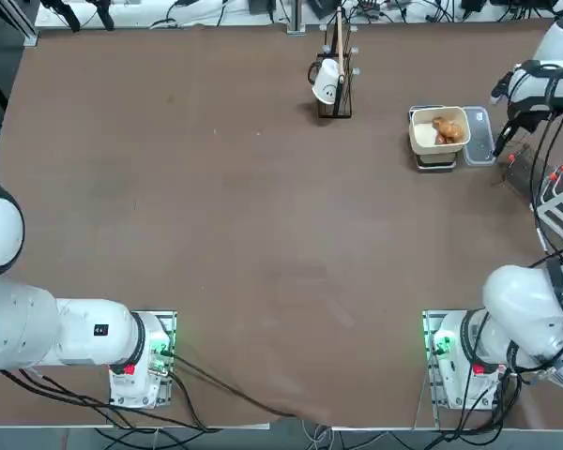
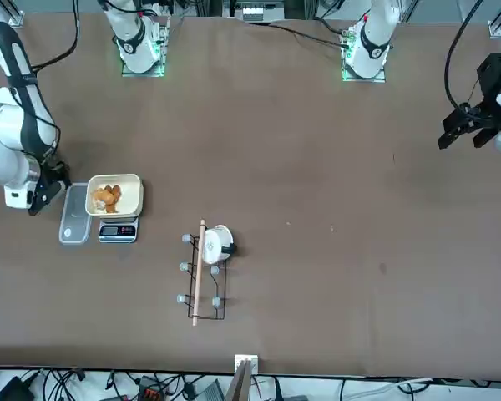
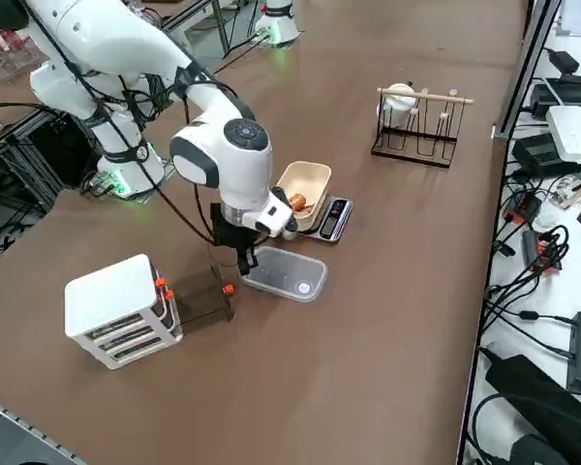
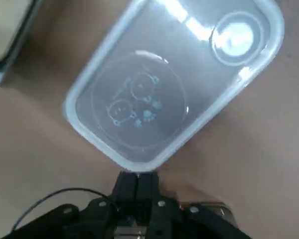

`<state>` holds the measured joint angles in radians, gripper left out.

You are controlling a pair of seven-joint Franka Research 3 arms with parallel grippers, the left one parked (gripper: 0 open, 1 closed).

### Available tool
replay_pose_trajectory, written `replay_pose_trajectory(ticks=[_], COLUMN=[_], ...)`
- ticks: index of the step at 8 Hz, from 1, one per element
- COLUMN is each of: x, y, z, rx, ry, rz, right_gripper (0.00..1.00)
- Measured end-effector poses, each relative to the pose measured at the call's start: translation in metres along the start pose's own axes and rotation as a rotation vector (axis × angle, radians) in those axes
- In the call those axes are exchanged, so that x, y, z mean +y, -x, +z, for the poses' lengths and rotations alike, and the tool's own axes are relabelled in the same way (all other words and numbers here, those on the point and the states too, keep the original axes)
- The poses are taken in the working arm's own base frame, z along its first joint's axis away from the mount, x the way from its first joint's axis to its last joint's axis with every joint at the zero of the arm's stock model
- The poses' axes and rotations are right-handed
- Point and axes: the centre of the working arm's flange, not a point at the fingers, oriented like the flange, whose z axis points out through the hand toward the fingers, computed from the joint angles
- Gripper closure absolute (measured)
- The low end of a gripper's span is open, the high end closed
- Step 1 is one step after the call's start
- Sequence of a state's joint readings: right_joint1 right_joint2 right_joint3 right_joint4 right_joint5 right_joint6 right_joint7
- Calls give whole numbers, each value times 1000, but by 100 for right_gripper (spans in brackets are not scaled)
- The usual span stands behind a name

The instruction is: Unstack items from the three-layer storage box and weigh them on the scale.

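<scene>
Beside the scale (image 3: 331, 218), the right gripper (image 4: 137, 185) hangs with fingers clenched and empty, just at the short end of the clear lid (image 4: 169, 79). Items (image 1: 448, 129) sit in the cream tub (image 3: 308, 180); the storage box (image 3: 121, 310) lies away from the fingers, near the table (image 1: 263, 234) edge.

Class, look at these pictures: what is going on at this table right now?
The right gripper, fingers shut and holding nothing, hangs at the edge of the translucent lid that lies flat on the table beside the scale. The cream tub on the scale already holds a few brown food pieces. The white storage box stands apart, near the table's edge.
</scene>
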<state>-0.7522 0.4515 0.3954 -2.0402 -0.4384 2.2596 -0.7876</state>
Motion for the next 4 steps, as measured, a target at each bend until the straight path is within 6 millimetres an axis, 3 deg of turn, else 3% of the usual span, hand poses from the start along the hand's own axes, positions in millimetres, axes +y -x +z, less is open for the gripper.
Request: replay_pose_trajectory(ticks=[4], x=[-2], y=[24], z=[21], rx=[-22], ry=[-12], rz=[2], right_gripper=[98])
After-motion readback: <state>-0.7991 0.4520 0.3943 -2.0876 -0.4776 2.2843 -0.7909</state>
